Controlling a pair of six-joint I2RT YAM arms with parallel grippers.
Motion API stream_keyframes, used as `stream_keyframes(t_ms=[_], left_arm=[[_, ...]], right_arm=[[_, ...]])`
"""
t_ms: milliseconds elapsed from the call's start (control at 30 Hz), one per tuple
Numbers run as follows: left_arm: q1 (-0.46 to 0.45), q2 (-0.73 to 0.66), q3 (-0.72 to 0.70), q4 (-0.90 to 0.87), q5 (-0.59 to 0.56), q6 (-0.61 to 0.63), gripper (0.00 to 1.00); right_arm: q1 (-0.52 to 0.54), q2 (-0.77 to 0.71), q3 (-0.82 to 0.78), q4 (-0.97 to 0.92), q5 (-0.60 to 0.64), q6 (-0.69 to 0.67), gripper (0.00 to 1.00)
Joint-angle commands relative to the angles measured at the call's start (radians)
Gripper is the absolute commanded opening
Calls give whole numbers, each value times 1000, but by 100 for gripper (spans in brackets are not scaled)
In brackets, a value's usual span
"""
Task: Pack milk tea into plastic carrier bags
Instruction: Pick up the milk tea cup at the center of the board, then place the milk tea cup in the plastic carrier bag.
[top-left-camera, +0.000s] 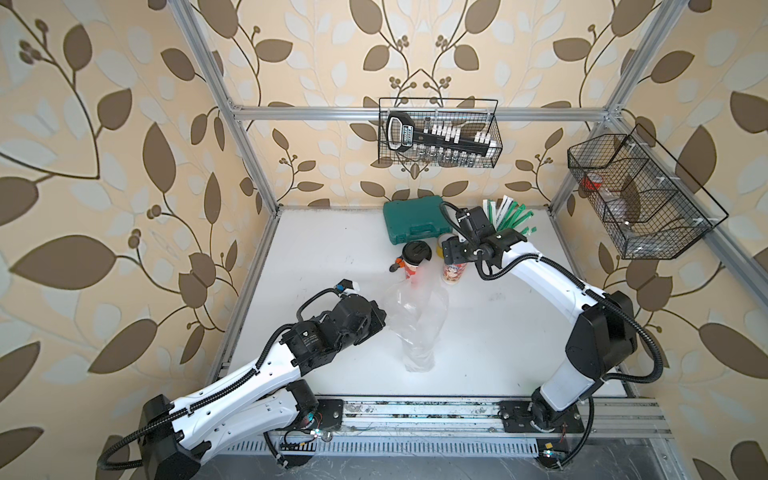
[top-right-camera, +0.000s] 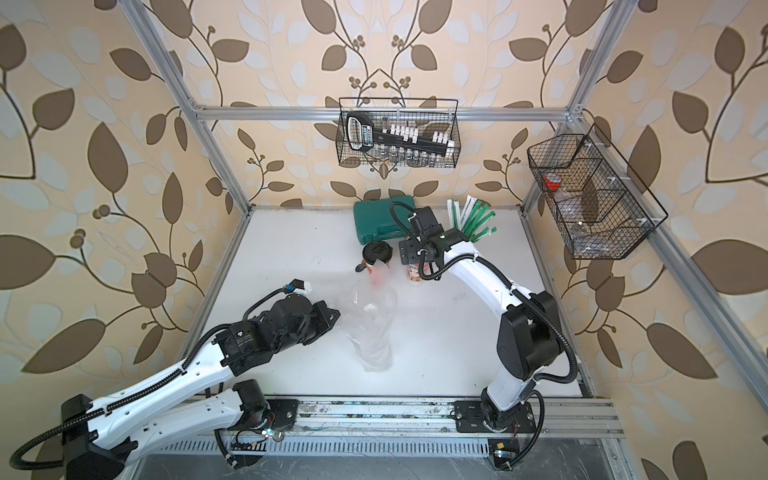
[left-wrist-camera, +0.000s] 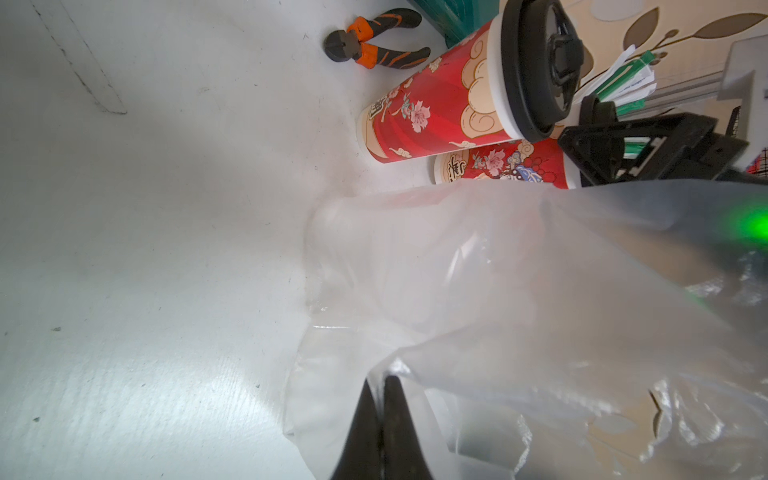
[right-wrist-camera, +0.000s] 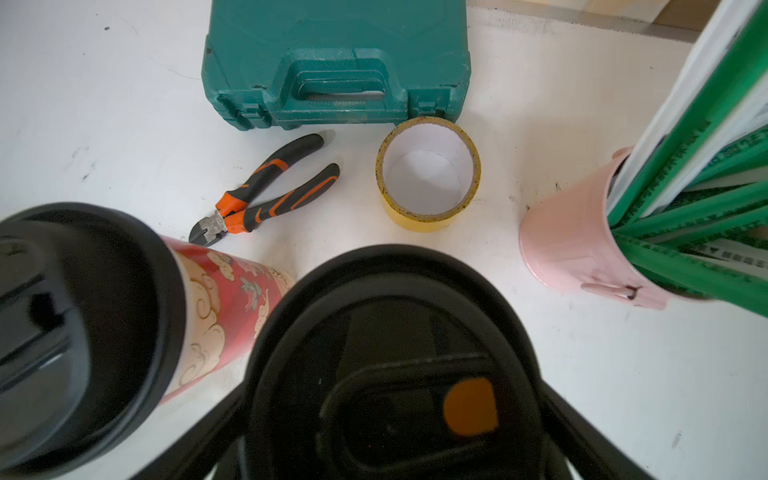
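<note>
Cups (top-left-camera: 415, 253) (top-left-camera: 453, 272) upright; left jaws pinch bag (top-left-camera: 417, 328); right jaws wide astride one.

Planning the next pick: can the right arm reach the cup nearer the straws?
Likely yes: the right arm holds its jaws open around the lid of that cup, nothing between; the other cup stands apart.

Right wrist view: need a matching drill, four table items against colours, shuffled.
Things:
1. tool case
2. tape roll
3. straw cup
4. side cutters

Colours:
A. pink
B. orange and black
C. teal green
D. yellow

Pairs: 1-C, 2-D, 3-A, 4-B
</note>
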Motion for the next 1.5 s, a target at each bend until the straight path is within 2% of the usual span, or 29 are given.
stream_keyframes(t_ms=[0,300,367,467,600,700,800,1233,1467], left_arm=[[13,-11,-3,27,-2,-14,0],[16,-5,2,32,0,-14,0],[16,-5,2,37,0,-14,0],[16,1,3,38,0,-13,0],[17,2,-1,40,3,-21,0],[17,-8,-3,40,1,-25,0],[17,-18,-3,32,-8,-23,0],[17,-47,-40,27,-6,-16,0],[17,-71,-56,19,-20,-22,0]], right_arm=[[6,-74,59,-82,-16,-8,89],[173,-302,255,-324,-4,38,82],[231,-321,309,-359,4,46,80],[350,-319,405,-411,87,68,80],[452,-305,512,-423,50,88,77],[539,-304,507,-425,11,118,77],[602,-308,448,-459,26,158,76],[617,-392,225,-485,-2,219,74],[617,-412,212,-497,-9,216,74]])
